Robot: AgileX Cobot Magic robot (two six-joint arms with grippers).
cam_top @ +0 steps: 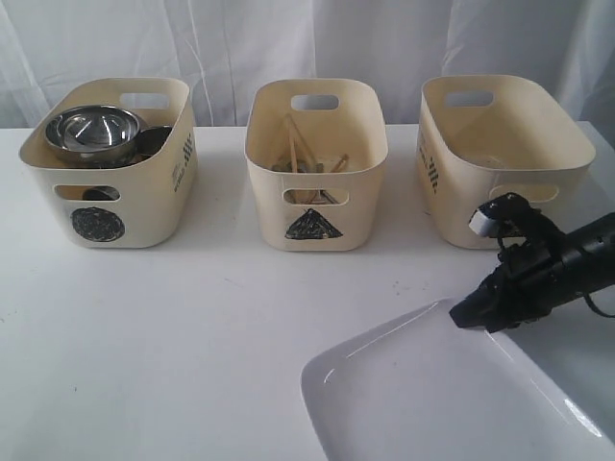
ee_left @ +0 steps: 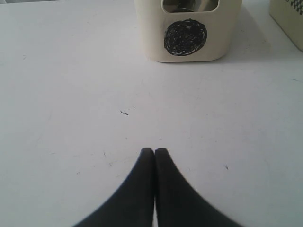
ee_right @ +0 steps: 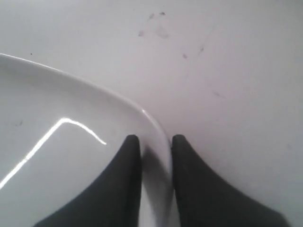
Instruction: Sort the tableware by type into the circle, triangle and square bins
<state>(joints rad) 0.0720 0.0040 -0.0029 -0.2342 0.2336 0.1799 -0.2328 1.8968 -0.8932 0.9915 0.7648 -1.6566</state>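
The right jaws straddle the rim of the white square plate (cam_top: 404, 408) at the front right corner of the counter (cam_top: 192, 327), clamped or not I cannot tell, left jaws clenched empty: bite deep and firm before lifting, since the glossy rim may slip

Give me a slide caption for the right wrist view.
Right tool straddling the curved rim of the white plate.

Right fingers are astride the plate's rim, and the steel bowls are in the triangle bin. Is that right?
Not quite: the steel bowls sit in the circle bin, not the triangle bin, as the exterior view shows. The right fingers do straddle the white plate at its rim.
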